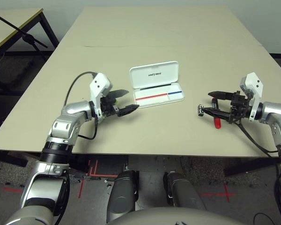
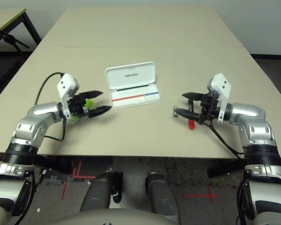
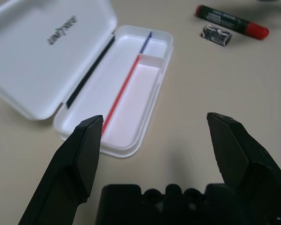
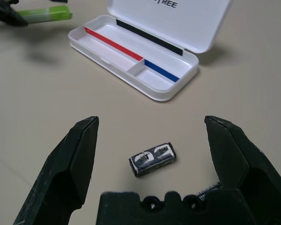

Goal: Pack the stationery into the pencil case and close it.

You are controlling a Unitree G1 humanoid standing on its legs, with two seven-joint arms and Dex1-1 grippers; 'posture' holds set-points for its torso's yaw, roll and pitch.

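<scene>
**Case open at centre, items split to either side**

Table (image 1: pixel 178 136) space is organised around the pencil case (image 1: pixel 158 95), which lies open at the middle with its lid folded back and its tray bare of stationery. To the robot's right of the case, well apart from it, the red marker (image 3: pixel 232 21) is seen with its long axis roughly perpendicular to the case's long side. Just beside the marker, on its case-facing side, lies the tiny black-and-silver piece (image 4: pixel 151 159). To the left of the case, the lime-green stick (image 4: pixel 43 14) rests under the left gripper (image 1: pixel 122 101).

Both grippers are spread wide and nothing is held. The right gripper (image 4: pixel 150 140) is pointed toward the case with the small piece directly between its fingers, so the right arm is judged nearer to piece and marker, the left to the stick.
</scene>
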